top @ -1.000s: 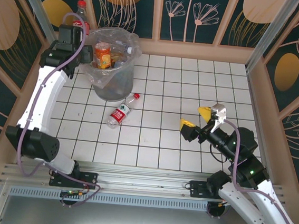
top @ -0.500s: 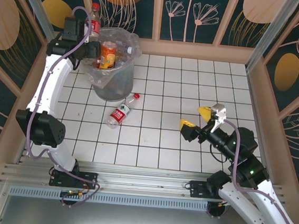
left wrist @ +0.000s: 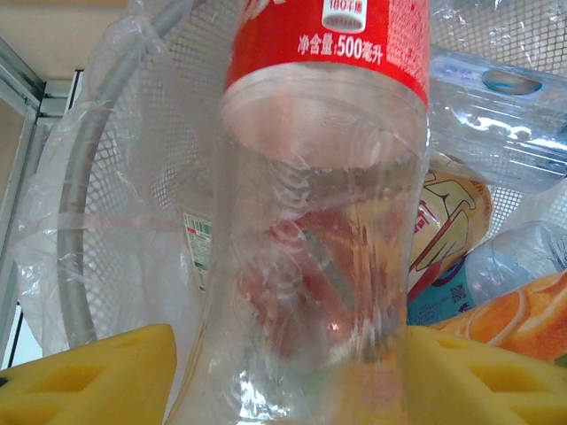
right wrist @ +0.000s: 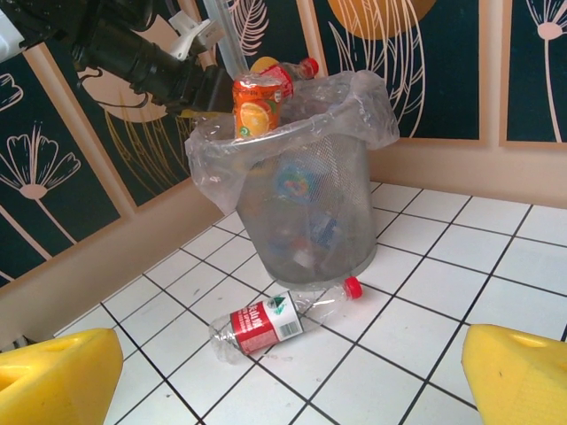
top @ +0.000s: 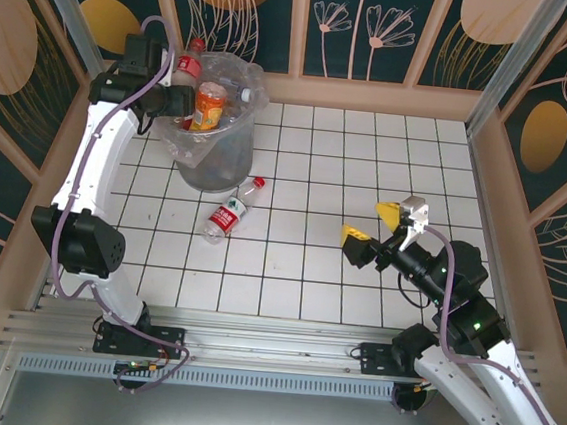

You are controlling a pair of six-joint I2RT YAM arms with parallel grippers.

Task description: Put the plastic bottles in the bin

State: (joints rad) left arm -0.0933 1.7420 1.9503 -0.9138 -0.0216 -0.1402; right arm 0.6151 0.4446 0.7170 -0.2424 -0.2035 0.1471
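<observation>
A clear plastic bottle with a red label [top: 187, 66] [left wrist: 319, 221] leans cap-up over the left rim of the grey mesh bin [top: 213, 161] [right wrist: 310, 212]. It stands between the yellow pads of my left gripper [top: 167, 89] [left wrist: 292, 381]. The jaws are parted: the left pad [left wrist: 97, 376] stands a little off the bottle, the right pad [left wrist: 478, 381] is against it. Several bottles fill the bin, an orange-labelled one [top: 207, 105] [right wrist: 255, 104] sticking up. Another red-labelled bottle [top: 231, 211] [right wrist: 279, 320] lies on the tiles in front of the bin. My right gripper [top: 373, 224] [right wrist: 292, 381] hangs open, facing it from the right.
The bin's crinkled clear bag [right wrist: 363, 106] spills over its rim. Wooden walls [top: 375, 96] close in the white tiled floor [top: 369, 160]. The left arm [top: 93, 154] rises along the left wall.
My left gripper has shifted the red-labelled bottle a little further over the bin's left rim, and its jaws have loosened. The right arm and the floor bottle have not moved.
</observation>
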